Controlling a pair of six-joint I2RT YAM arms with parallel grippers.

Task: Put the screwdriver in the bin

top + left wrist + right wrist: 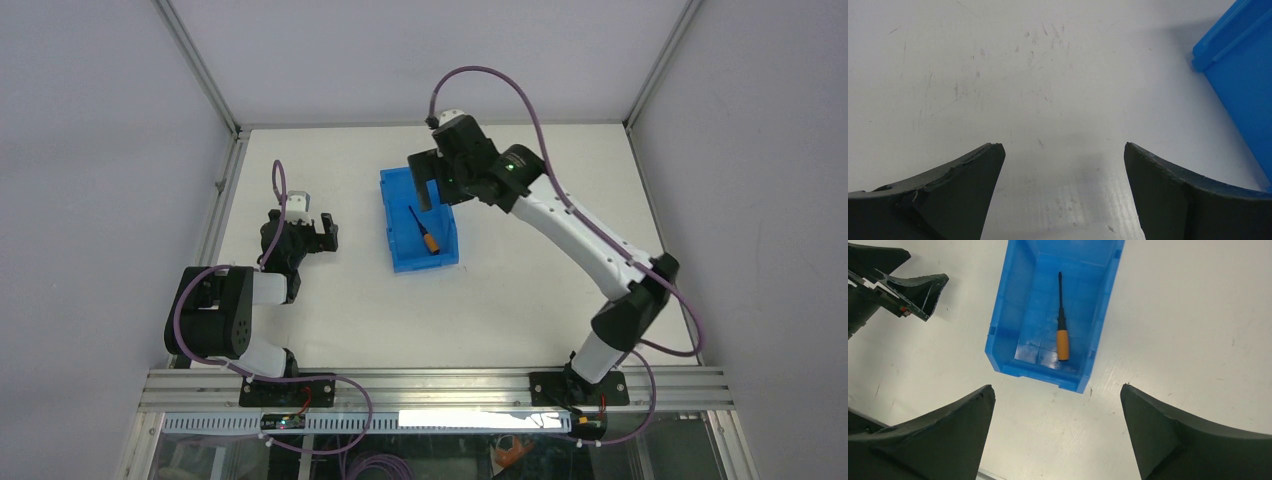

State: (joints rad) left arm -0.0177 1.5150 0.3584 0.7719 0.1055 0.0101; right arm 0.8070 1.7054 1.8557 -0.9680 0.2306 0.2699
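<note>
The blue bin (392,240) stands near the middle of the table. Inside it the screwdriver (425,232) lies flat on the ribbed floor, orange handle toward the near end, black shaft pointing away. In the right wrist view the screwdriver (1062,322) rests free in the bin (1003,330), touched by nothing. My right gripper (431,181) hovers over the bin's far end, open and empty; its midpoint (1057,390) shows only table between the fingers. To the left of the bin my left gripper (314,228) is open and empty, low over bare table (1063,147).
The bin's corner (1243,65) shows at the right edge of the left wrist view. Aluminium frame rails (220,190) border the table on the left and back. The left arm's fingers (918,292) appear beside the bin in the right wrist view.
</note>
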